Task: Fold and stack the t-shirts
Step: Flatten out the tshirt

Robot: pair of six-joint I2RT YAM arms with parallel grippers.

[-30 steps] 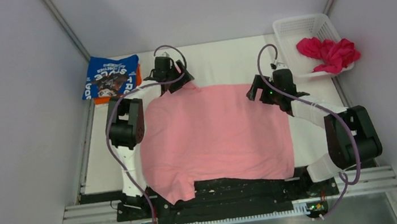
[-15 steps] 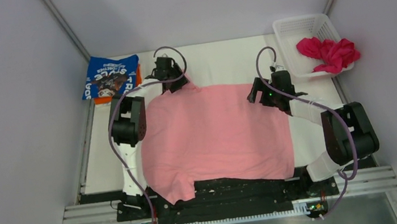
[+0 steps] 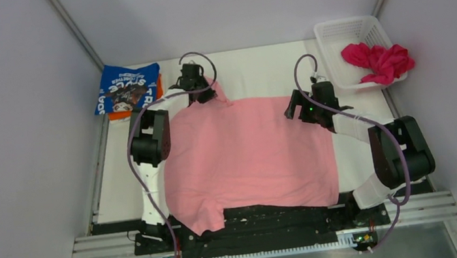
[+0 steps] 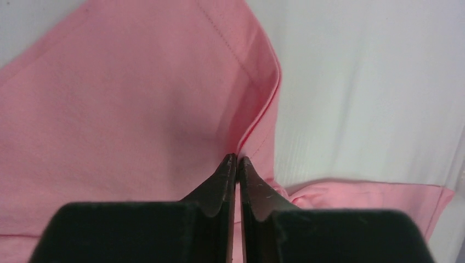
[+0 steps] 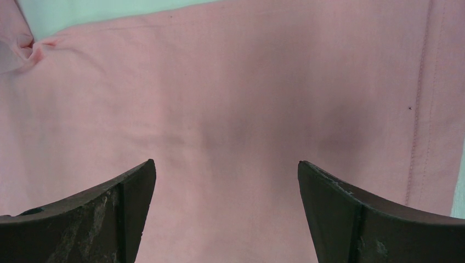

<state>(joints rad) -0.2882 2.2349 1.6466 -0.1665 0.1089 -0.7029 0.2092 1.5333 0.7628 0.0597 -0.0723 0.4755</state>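
Observation:
A light pink t-shirt [image 3: 249, 156] lies spread flat over the middle of the table, its near hem hanging past the front edge. My left gripper [image 3: 203, 96] is at the shirt's far left corner. In the left wrist view its jaws [image 4: 237, 159] are shut on a raised fold of the pink cloth [image 4: 120, 98]. My right gripper [image 3: 297, 109] hovers over the shirt's far right part. It stands open [image 5: 226, 163], with flat pink cloth [image 5: 230, 82] below and nothing between the fingers.
A folded blue t-shirt with white lettering [image 3: 127, 87] rests on an orange one [image 3: 117, 115] at the far left corner. A crumpled magenta t-shirt [image 3: 378, 60] sits in the white lattice basket [image 3: 339, 30] at the far right. Grey walls close in both sides.
My left gripper has closed onto the pink shirt's far left corner. The right arm has shifted only slightly and stays open.

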